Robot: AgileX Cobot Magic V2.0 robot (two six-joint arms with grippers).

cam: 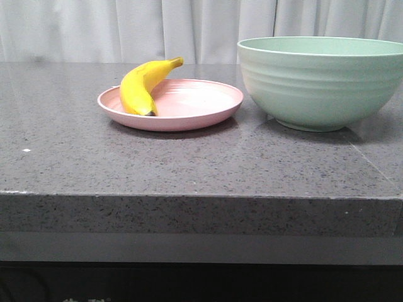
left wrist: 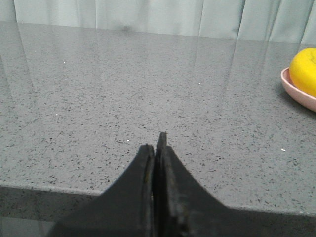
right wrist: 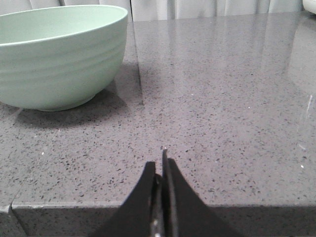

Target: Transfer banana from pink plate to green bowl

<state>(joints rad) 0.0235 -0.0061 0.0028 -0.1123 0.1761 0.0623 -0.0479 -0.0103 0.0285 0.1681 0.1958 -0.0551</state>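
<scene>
Front view shows the banana [cam: 140, 85] lying on the left part of the plate [cam: 201, 104], its stem rising over the far rim and its dark tip pointing toward the near rim. Just to the right of the plate stands the bowl [cam: 321, 85], tall and deep; the two look close together, and I cannot tell whether their edges touch. Both sit on a grey speckled counter [cam: 189, 170] in front of a pale curtain [cam: 126, 25]. Neither arm appears in this view. From the left wrist view, the left hand [left wrist: 160, 143] sits low at the counter's near edge with its fingers pressed together and nothing between them; the banana and a bit of the plate rim show only at the far side of that picture, well apart from the fingers. From the right wrist view, the right hand [right wrist: 162, 158] is likewise closed up tight on nothing, at the counter's near edge, with the bowl ahead of it and off to one side. By my reading, nothing of the transfer is done yet: the banana is untouched on the plate and what shows of the bowl's inside looks empty. All of it is left: a hand has to spread, reach the banana, grip it, lift it over the high rim and let it go inside. The left hand looks the better placed for that, being on the banana's side.
</scene>
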